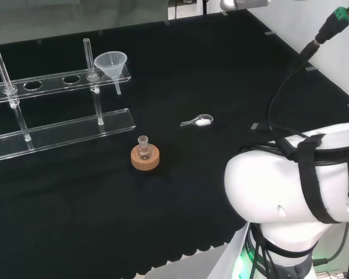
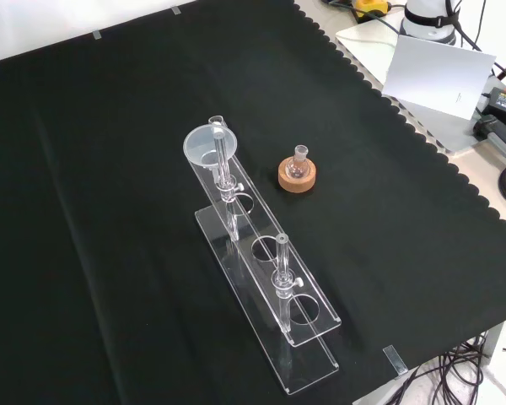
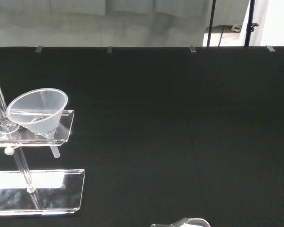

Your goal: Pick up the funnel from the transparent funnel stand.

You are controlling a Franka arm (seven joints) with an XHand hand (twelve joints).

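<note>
Hand: state cannot be told, nothing seen held; funnel [image 1: 111, 65] seated in end hole of transparent funnel stand [image 1: 64, 132], upright, beside 1 rod, on black cloth [image 1: 209, 75].

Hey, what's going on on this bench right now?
Nothing is being handled yet. A clear funnel sits in the end hole of a transparent funnel stand on the black cloth. Nearby, a small flask rests on a cork ring, and a small scoop lies apart. The funnel is still untouched.
</note>
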